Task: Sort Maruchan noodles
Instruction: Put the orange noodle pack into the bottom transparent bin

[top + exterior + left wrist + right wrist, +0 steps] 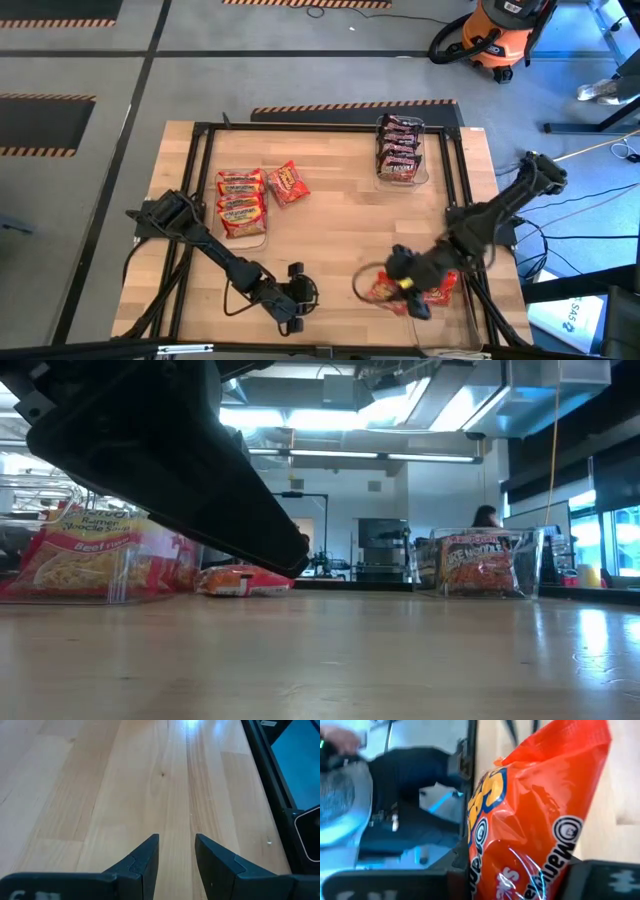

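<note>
Right gripper [412, 292]: clamped on an orange-red Maruchan packet [530, 820], near right, over more orange-red packets [385, 292].
Left gripper [298, 300]: parted, empty, near centre.
Risk: crinkly film may slip from the jaws.
Count: about five maroon packets in the far bin [400, 148]; about four red-and-yellow stacked left [240, 200]; one loose packet [288, 182] beside them.

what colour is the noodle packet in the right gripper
Orange-red noodle packet with blue and yellow lettering, best seen in the right wrist view.
</note>
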Controlling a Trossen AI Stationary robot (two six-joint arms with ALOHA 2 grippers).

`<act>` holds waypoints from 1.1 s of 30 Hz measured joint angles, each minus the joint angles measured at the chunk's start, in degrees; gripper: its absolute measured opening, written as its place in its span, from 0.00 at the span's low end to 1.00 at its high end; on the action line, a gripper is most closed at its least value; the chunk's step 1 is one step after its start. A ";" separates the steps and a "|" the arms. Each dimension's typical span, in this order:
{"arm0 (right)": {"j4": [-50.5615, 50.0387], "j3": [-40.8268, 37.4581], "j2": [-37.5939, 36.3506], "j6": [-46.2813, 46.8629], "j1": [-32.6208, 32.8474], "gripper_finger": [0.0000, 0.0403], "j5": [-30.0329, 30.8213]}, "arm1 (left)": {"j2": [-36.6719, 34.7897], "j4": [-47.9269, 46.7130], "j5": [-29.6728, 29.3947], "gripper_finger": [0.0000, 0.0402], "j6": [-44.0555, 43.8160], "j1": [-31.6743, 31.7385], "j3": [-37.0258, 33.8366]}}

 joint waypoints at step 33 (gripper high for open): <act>-32.00 6.86 9.54 25.48 26.39 0.25 9.94 | 0.00 0.06 0.09 0.30 0.02 0.13 0.00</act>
